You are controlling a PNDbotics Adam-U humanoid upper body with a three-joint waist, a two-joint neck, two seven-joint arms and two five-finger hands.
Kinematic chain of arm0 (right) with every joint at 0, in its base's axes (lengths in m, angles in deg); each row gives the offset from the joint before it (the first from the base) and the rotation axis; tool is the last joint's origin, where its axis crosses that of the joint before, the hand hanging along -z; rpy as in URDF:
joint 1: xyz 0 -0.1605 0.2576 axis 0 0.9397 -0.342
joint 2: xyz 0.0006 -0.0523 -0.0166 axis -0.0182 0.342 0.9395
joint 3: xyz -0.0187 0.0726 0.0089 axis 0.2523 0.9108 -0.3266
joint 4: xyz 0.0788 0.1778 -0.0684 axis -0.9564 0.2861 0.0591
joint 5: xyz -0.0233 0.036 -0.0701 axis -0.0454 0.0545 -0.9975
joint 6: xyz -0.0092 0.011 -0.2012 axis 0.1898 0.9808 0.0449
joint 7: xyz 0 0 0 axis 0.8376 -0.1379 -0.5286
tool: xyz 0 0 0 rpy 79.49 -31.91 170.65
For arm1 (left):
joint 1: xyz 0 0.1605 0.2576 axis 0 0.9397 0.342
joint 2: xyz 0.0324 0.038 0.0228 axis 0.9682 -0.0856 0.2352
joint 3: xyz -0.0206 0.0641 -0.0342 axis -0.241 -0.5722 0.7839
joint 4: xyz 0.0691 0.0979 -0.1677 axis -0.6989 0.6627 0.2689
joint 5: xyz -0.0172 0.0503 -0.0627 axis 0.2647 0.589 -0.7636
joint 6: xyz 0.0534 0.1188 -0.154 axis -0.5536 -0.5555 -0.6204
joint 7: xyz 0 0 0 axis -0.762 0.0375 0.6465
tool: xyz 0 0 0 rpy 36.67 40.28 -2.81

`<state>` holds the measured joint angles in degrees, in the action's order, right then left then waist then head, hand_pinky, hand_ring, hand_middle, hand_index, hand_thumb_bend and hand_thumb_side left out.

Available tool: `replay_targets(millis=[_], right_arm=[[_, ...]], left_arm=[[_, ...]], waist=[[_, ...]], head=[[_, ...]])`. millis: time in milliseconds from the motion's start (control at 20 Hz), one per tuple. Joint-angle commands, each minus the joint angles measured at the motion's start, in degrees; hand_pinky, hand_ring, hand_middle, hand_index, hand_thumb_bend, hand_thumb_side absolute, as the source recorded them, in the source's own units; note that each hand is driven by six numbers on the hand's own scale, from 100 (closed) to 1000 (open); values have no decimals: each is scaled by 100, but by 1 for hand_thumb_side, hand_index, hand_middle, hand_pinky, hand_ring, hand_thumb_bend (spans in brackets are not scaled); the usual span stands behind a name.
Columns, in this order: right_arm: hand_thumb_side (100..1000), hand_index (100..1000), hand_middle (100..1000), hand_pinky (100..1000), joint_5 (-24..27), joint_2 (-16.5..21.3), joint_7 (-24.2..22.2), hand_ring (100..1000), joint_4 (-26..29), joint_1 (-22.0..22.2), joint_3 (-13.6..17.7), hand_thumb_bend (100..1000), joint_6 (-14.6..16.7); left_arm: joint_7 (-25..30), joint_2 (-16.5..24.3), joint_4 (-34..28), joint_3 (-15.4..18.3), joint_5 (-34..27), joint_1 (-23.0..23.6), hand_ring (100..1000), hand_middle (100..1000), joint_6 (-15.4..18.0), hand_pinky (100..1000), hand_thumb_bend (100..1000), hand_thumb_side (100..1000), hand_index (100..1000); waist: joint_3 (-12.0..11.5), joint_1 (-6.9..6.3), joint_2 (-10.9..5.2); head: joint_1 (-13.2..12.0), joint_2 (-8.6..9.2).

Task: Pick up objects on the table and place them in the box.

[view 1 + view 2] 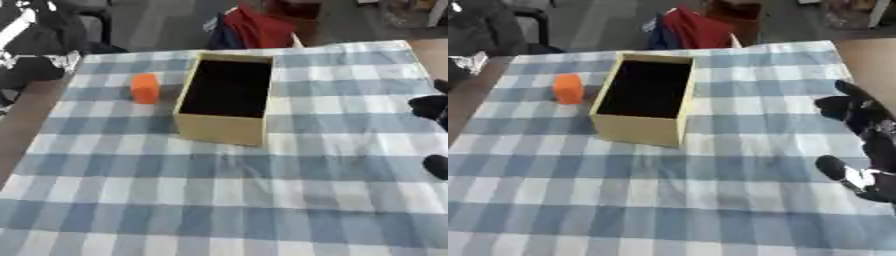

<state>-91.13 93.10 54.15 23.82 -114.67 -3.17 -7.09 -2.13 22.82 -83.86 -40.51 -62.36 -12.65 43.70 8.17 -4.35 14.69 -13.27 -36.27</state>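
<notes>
An orange block stands upright on the checked cloth, just left of the box. The box is tan cardboard, open on top, dark inside, and I see nothing in it. My right hand hovers at the right edge of the table, well right of the box, with fingers spread and the thumb apart, holding nothing. My left hand shows at the upper left of both views.
A blue and white checked cloth covers the table. Bare wooden table edge shows at the left and far right. Beyond the far edge are a red bag and dark items at the upper left.
</notes>
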Motion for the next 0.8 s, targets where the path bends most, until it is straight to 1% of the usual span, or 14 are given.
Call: replay_targets(millis=[50, 150, 300, 350, 400, 600, 750, 800], right_arm=[[544, 1000, 770, 870, 9, 61, -40, 863, 40, -96, -27, 662, 21], [543, 1000, 770, 870, 20, 59, -63, 863, 27, -102, -47, 662, 26], [541, 1000, 770, 870, 37, 56, -86, 863, 5, -112, -61, 662, 34], [541, 1000, 770, 870, 42, 54, -90, 863, 0, -113, -62, 662, 37], [540, 1000, 770, 870, 47, 52, -93, 863, -4, -117, -64, 663, 39], [540, 1000, 770, 870, 71, 57, -105, 863, -15, -128, -70, 661, 41], [541, 1000, 770, 870, 87, 54, -113, 863, -2, -137, -75, 660, 37], [541, 1000, 769, 870, 92, 56, -116, 864, 1, -139, -76, 659, 34]], left_arm=[[507, 263, 464, -80, 422, -297, 856, 833, 186, 854, 227, 276, 901], [869, 141, 879, -199, 722, -633, 870, 850, 317, 857, 278, 268, 910], [1320, -85, 1402, -321, 1131, -1073, 881, 861, 518, 864, 307, 315, 918], [1423, -162, 1543, -342, 1227, -1190, 881, 861, 570, 864, 307, 315, 918], [1499, -250, 1674, -359, 1303, -1291, 882, 860, 614, 866, 320, 342, 917], [1586, -511, 2015, -408, 1583, -1509, 886, 865, 730, 865, 375, 368, 919], [1470, -661, 2154, -423, 1785, -1572, 885, 866, 773, 861, 393, 374, 918], [1391, -707, 2187, -423, 1847, -1581, 884, 867, 777, 860, 402, 361, 919]], waist=[[17, -4, -113], [45, -8, -111], [70, 6, -104], [72, 10, -103], [81, 15, -98], [114, 13, -70], [140, 1, -47], [150, -2, -39]], head=[[-38, 1], [-44, 12], [-53, 18], [-57, 19], [-59, 24], [-84, 25], [-98, 38], [-105, 36]])
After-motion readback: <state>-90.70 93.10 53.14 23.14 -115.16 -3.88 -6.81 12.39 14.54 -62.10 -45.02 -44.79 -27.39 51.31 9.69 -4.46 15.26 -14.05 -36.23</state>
